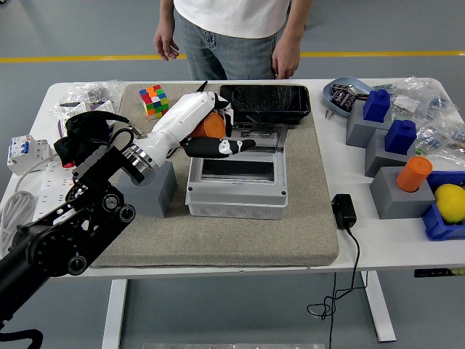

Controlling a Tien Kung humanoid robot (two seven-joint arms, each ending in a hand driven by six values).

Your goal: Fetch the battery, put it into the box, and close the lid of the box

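My left hand (215, 138), white with black fingers, is shut on an orange cylindrical battery (211, 126). It holds the battery just above the back left edge of the grey box (236, 193), which sits open on the beige mat (312, 225). The box's dark transparent lid (266, 102) is swung back behind it. A second orange battery (414, 173) stands on a grey block at the right. My right arm is out of view.
A grey block (155, 190) sits under my left wrist. A colour cube (153, 100) lies back left. Blue blocks on grey stands (385, 127), a bowl (340, 99), a yellow object (450, 201) and a black adapter (343, 211) are right. A person's hands (287, 62) hang at the far edge.
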